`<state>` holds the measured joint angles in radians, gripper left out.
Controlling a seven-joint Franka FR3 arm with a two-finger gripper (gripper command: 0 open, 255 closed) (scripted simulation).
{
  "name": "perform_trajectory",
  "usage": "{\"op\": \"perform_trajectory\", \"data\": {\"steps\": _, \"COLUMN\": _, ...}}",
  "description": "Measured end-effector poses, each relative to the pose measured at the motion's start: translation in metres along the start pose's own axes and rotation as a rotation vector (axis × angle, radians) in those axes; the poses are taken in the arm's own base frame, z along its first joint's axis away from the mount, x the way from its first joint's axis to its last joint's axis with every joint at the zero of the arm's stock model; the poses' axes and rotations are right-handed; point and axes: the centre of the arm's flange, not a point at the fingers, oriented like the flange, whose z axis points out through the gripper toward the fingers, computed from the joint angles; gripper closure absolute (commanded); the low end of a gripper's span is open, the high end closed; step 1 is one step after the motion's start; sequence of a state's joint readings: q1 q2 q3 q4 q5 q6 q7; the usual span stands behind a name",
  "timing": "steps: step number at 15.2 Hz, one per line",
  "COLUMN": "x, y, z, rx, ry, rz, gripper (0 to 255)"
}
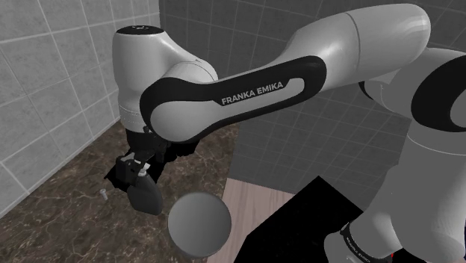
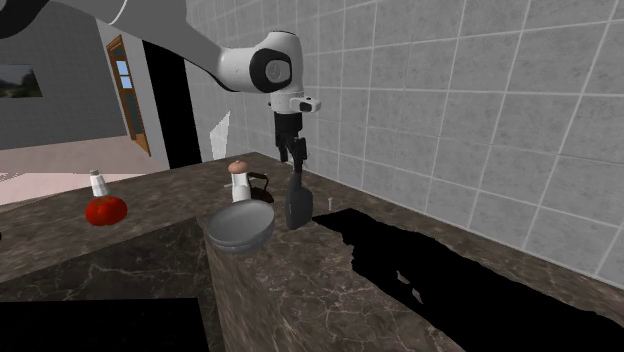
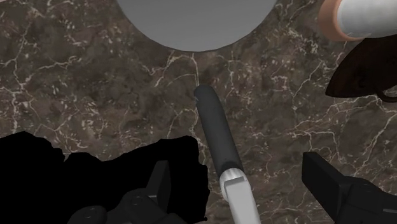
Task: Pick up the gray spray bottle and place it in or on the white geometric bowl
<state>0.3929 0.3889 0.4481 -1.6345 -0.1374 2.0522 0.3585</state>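
End effector (image 3: 235, 167), fingers wide, straddles the upright dark spray bottle (image 3: 215, 130) beside the grey bowl (image 3: 191, 19), apparently aligned for grasping.

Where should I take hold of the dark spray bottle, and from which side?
Probably the upper body just below the head, coming straight down from above. The spray bottle appears to stand upright beside the grey bowl. In the wrist view it looks thin between the fingers of the open tool, so they would close across its narrow width.
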Motion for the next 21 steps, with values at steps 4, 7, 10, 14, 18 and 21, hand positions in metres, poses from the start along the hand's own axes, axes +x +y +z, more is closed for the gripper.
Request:
{"op": "perform_trajectory", "data": {"steps": 4, "x": 0.0, "y": 0.0, "z": 0.0, "rx": 0.0, "ry": 0.0, "rz": 0.0, "gripper": 255}}
{"op": "perform_trajectory", "data": {"steps": 7, "x": 0.0, "y": 0.0, "z": 0.0, "rx": 0.0, "ry": 0.0, "rz": 0.0, "gripper": 255}}
{"op": "perform_trajectory", "data": {"steps": 10, "x": 0.0, "y": 0.0, "z": 0.0, "rx": 0.0, "ry": 0.0, "rz": 0.0, "gripper": 255}}
{"op": "perform_trajectory", "data": {"steps": 14, "x": 0.0, "y": -0.001, "z": -0.015, "rx": 0.0, "ry": 0.0, "rz": 0.0, "gripper": 255}}
{"op": "perform_trajectory", "data": {"steps": 18, "x": 0.001, "y": -0.002, "z": -0.037, "rx": 0.0, "ry": 0.0, "rz": 0.0, "gripper": 255}}
{"op": "perform_trajectory", "data": {"steps": 21, "x": 0.003, "y": -0.004, "z": -0.053, "rx": 0.0, "ry": 0.0, "rz": 0.0, "gripper": 255}}
